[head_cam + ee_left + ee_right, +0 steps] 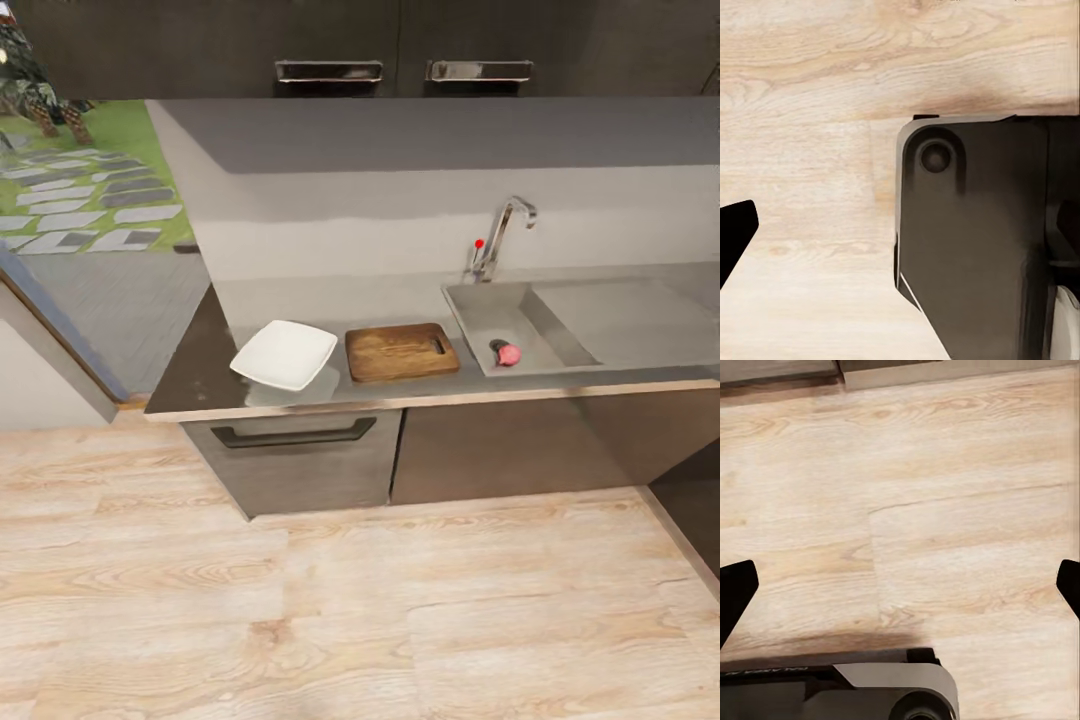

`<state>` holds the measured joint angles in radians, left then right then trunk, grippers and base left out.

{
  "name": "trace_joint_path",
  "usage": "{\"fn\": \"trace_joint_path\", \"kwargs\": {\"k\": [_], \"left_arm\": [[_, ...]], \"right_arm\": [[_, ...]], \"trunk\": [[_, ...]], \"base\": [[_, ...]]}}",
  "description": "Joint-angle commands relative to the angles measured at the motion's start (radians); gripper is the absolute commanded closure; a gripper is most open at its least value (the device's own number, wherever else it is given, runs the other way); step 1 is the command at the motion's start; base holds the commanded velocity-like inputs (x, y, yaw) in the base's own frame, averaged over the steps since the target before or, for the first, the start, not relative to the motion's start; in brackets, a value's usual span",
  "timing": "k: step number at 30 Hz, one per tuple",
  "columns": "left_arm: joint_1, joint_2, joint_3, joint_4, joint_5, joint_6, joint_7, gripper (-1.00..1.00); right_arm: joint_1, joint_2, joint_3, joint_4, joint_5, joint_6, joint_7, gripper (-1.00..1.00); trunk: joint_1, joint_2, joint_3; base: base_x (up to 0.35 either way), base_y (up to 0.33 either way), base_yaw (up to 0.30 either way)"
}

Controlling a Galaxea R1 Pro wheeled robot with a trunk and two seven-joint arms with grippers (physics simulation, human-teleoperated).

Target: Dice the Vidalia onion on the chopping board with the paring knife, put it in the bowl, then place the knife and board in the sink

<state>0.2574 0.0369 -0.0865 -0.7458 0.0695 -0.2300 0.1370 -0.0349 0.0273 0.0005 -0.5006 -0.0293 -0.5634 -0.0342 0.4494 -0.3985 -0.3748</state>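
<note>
- On the countertop (400, 300), the bowl (285, 354) lies left of the chopping board (401, 351).
- The sink (480, 300) lies right of the board.
- A small object (506, 352) lies in the sink.

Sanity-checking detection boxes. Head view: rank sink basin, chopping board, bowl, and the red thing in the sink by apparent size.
1. Sink basin, largest.
2. Chopping board and bowl: look about alike, no ranking.
3. Red thing in the sink, smallest; too blurred to identify.

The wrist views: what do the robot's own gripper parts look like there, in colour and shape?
In the right wrist view, two black, tapering fingertips enter from opposite edges, above wood floor. In the left wrist view, one black fingertip shows beside a large dark rounded robot body part with a round recessed knob. No cables are visible.
</note>
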Motion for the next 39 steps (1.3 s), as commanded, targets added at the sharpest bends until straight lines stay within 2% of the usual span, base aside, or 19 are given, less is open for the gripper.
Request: {"fn": "trace_joint_path", "kwargs": {"k": [1,12,39], "left_arm": [[0.000,0.002,-0.007,-0.001,0.007,-0.002,0.009,-1.00],[0.000,0.000,-0.007,0.000,0.007,-0.002,0.010,-1.00],[0.000,0.000,-0.007,0.001,0.007,-0.002,0.010,-1.00]], "right_arm": [[0.000,0.000,0.001,0.001,-0.003,-0.003,-0.001,-1.00],[0.000,0.000,0.001,0.002,-0.003,-0.003,-0.001,-1.00],[0.000,0.000,0.001,0.002,-0.003,-0.003,0.000,-1.00]], "trunk": [[0.001,-0.002,0.000],[0.001,-0.002,0.018],[0.001,-0.002,0.061]], "base": [[0.000,-0.302,0.082],[0.000,-0.305,0.070],[0.000,-0.307,-0.042]]}}
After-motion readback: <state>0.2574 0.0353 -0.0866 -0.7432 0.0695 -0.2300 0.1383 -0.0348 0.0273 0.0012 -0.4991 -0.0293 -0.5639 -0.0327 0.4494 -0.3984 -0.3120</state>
